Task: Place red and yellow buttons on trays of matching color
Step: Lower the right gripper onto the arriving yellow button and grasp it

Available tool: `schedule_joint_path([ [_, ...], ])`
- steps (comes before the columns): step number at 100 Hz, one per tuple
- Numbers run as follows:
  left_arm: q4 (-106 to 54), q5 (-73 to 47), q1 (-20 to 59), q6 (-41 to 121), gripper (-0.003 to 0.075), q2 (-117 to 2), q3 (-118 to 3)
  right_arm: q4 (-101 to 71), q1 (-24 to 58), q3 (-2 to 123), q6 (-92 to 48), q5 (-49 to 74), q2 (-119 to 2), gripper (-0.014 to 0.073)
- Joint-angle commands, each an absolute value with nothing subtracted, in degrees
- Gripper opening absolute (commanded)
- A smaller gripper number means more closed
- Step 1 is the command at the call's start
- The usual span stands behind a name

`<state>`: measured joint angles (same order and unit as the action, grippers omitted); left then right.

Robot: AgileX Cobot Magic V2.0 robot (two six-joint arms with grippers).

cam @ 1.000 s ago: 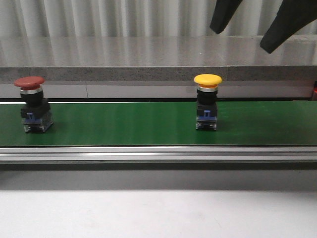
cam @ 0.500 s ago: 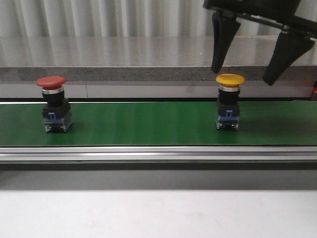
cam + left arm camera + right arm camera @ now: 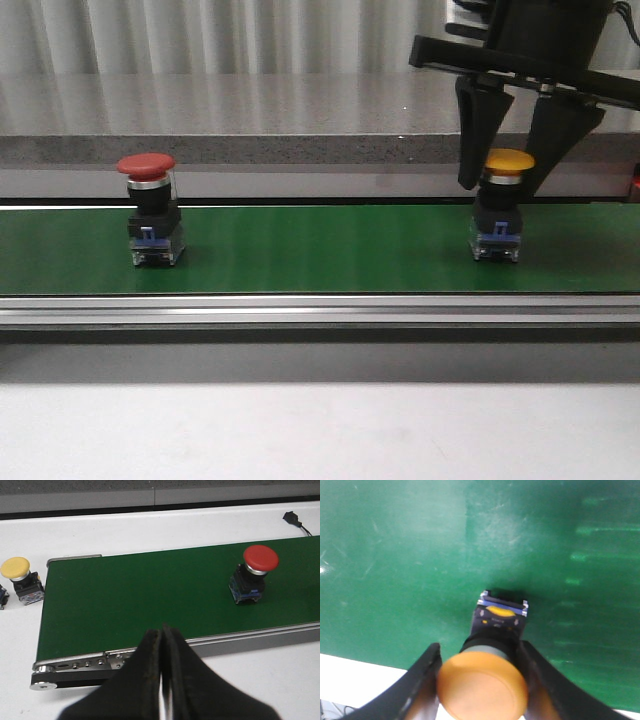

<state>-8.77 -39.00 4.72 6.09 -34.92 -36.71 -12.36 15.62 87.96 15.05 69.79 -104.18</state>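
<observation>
A red button (image 3: 147, 166) stands on the green conveyor belt (image 3: 320, 250) at the left; it also shows in the left wrist view (image 3: 260, 559). A yellow button (image 3: 508, 161) stands on the belt at the right. My right gripper (image 3: 502, 188) has come down over it, with its fingers (image 3: 478, 130) pressed to both sides of the cap. In the right wrist view the yellow button (image 3: 482, 685) fills the gap of the right gripper (image 3: 480, 645). My left gripper (image 3: 162, 630) is shut and empty, above the belt's near rail. No trays are in view.
A second yellow button (image 3: 15, 568) stands on the white table beside the belt's roller end (image 3: 45, 672). A grey stone ledge (image 3: 250, 110) runs behind the belt. A metal rail (image 3: 320, 308) edges the belt's front. A black cable end (image 3: 292, 518) lies beyond the belt.
Both buttons have ridden the belt to the right. My right gripper has come down from above and its fingers have closed in around the yellow button.
</observation>
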Motion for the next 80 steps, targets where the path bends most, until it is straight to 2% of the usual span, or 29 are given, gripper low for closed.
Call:
schedule_joint_path([
  [1,-9.75,-35.45,5.17,6.05,-0.0020,-34.79,-38.24,-11.79,15.61,89.83,15.08,69.63,-101.58,0.0066],
  [19,-9.75,-35.45,5.17,6.05,-0.0020,-34.79,-38.24,-9.53,13.78,89.93,13.46,71.37,-98.47,0.0066],
  [33,-9.75,-35.45,5.17,6.05,-0.0020,-34.79,-38.24,-6.15,9.26,89.89,11.59,72.22,-93.55,0.0066],
  [55,-9.75,-35.45,5.17,6.05,-0.0020,-34.79,-38.24,-1.34,-2.91,89.89,9.71,73.59,-87.29,0.0066],
  [80,-9.75,-35.45,5.17,6.05,-0.0020,-34.79,-38.24,-1.35,-18.00,89.84,9.71,75.21,-86.26,0.0066],
])
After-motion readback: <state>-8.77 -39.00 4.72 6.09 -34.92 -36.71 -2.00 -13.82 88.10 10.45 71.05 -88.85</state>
